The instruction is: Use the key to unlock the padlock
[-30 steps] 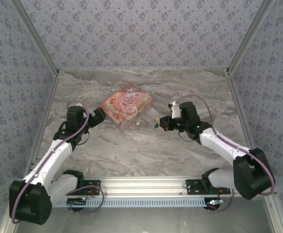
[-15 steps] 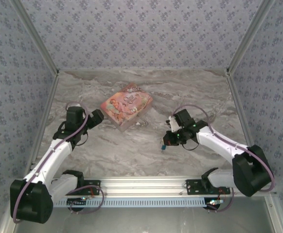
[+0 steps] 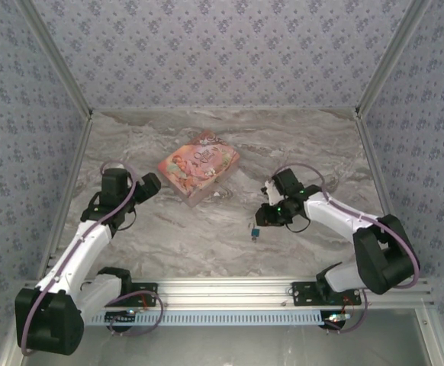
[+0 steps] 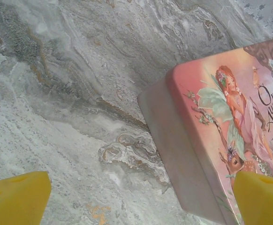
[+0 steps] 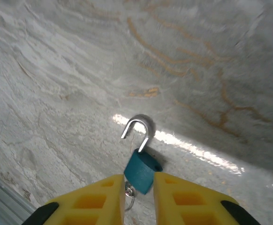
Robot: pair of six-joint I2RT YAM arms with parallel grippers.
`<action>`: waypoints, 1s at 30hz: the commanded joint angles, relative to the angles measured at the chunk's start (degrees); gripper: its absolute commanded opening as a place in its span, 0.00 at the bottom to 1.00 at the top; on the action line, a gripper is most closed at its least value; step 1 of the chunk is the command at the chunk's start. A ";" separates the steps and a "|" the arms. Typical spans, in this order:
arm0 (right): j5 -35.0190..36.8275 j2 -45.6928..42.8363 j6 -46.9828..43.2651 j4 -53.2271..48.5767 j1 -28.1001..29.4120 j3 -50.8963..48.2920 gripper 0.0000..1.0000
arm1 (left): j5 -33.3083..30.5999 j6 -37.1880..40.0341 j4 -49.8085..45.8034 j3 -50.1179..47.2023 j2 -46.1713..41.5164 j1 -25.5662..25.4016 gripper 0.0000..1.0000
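Padlock (image 5: 142, 171) is lying on the worktop (image 3: 207, 252), right of centre and toward the near side, well apart from the pink box (image 3: 199, 168). Blue body, silvery shackle (image 5: 139, 127). Shackle is open: one leg goes into the body, the other end hangs free above it. In the right wrist view a bright glare streak crosses the marble just behind the shackle.

Key (image 5: 129, 193): a sliver of grey metal with a small ring sticks out of the body's lower end. Can't tell how deep it sits in the lock.

Right fingers (image 5: 188, 199): yellow, parted by a narrow gap, released. The padlock's lower end and the key ring sit right at the mouth of that gap. Can't tell whether either pad touches the body. In the top view the right arm reaches in from the right side and the fingers point down at the worktop, with the padlock just beside their tips on the near-left.

Left fingers (image 4: 17, 199): spread wide, holding nothing. The tips sit at the two bottom corners of the left wrist view, with bare marble between them. The box's near corner and side wall lie ahead of the right-hand tip. From above, the left fingers are just beside the box's near-left edge; can't tell if there's contact.

Box lies flat at mid-worktop, turned at an angle, fairy artwork facing up.
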 commanded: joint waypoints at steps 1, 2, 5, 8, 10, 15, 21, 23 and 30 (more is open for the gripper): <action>1.22 -3.41 -2.68 -3.22 -2.08 3.31 0.29 | -0.55 1.98 -1.73 2.97 -1.37 0.81 1.00; 1.50 -4.20 -3.34 -3.92 -2.94 3.93 0.30 | -0.63 2.31 -1.82 3.35 -1.51 1.02 0.99; 2.85 -7.01 -5.23 -5.14 -5.77 5.53 0.33 | -1.56 3.23 -2.09 4.42 -1.91 1.41 0.99; 4.73 -10.37 -6.92 -4.96 -8.78 6.36 0.36 | -3.34 4.76 -2.36 5.35 -2.54 1.67 0.99; 6.58 -13.24 -7.97 -3.85 -10.62 6.20 0.38 | -5.44 6.16 -2.36 5.70 -3.32 1.74 0.99; 11.90 -22.60 -10.52 2.57 -15.60 2.57 0.61 | -13.02 12.48 0.17 3.95 -7.31 1.78 0.99; 13.31 -29.48 -11.83 11.65 -22.85 -3.06 0.83 | -21.88 17.59 2.71 1.05 -12.87 1.76 0.99; 13.33 -31.32 -11.23 15.04 -24.88 -5.43 0.92 | -23.97 18.58 3.00 0.31 -14.86 1.79 0.99; 20.37 -35.69 -11.50 30.69 -30.26 -17.03 1.00 | -27.05 24.16 6.16 -4.49 -18.77 1.78 1.00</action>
